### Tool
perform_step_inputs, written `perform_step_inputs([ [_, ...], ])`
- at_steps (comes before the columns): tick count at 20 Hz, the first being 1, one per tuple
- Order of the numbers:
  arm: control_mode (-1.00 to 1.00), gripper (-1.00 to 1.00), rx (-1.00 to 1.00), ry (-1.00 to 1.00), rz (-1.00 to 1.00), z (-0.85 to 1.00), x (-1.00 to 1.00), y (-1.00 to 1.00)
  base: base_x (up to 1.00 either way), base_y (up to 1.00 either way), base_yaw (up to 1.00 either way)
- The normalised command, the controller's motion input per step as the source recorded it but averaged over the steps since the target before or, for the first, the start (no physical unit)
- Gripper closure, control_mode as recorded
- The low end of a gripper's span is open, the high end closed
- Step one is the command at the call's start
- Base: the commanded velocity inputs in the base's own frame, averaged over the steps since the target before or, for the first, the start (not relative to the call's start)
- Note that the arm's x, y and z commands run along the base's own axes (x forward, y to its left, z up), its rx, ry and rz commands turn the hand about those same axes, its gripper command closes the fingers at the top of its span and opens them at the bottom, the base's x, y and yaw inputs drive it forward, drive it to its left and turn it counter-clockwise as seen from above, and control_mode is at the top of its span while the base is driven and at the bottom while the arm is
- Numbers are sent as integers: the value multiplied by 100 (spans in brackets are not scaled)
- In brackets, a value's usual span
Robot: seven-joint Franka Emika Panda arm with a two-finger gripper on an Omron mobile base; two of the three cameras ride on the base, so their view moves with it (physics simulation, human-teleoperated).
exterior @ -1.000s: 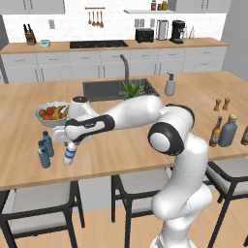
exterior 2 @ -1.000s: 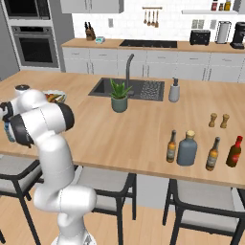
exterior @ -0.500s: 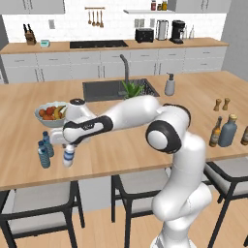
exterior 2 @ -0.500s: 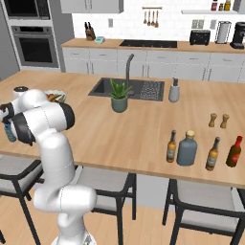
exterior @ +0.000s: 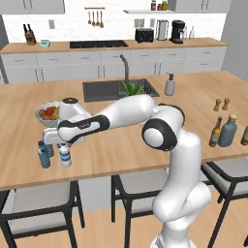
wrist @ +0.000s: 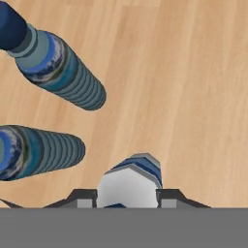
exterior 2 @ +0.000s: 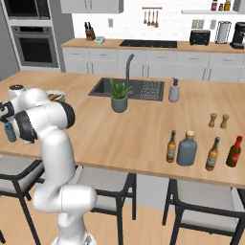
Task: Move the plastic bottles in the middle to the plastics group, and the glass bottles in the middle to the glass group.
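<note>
My gripper (exterior: 63, 147) is shut on the blue-banded white bottle (exterior: 66, 158), which stands upright at the counter's front left. In the hand view the bottle's white upper body sits between my two fingertips (wrist: 83, 198). The two blue-tinted bottles (exterior: 44, 155) (wrist: 60, 70) stand just left of it, close but apart. Far to the right stand the grey-blue bottle with tan cap (exterior: 227, 131) (exterior 2: 187, 149) and the slim amber bottle (exterior: 215, 132) (exterior 2: 171, 147). A dark brown bottle (exterior: 244, 135) is cut off by the right edge.
A fruit bowl (exterior: 48, 114) sits right behind my hand. The sink (exterior: 116, 90), a potted plant (exterior 2: 119, 98) and a grey soap dispenser (exterior: 169, 85) lie mid-counter. Two wooden shakers (exterior: 222, 104) stand at the far right. Stools stand under the counter's front edge.
My hand has carried the white bottle slightly left and down, closer to the two blue-tinted bottles. The bottles at the right have stayed put.
</note>
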Motion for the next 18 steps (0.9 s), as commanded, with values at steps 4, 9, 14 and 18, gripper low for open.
perform_step_inputs([
  [4,-100,100,-1,0,0,-38,0,-13,0,0,0],
  [9,-100,100,-2,0,0,-34,0,-25,0,0,0],
  [14,-100,100,-1,-1,0,-29,-1,-15,0,0,0],
  [18,-100,-100,0,-1,0,-28,-8,-11,0,0,0],
])
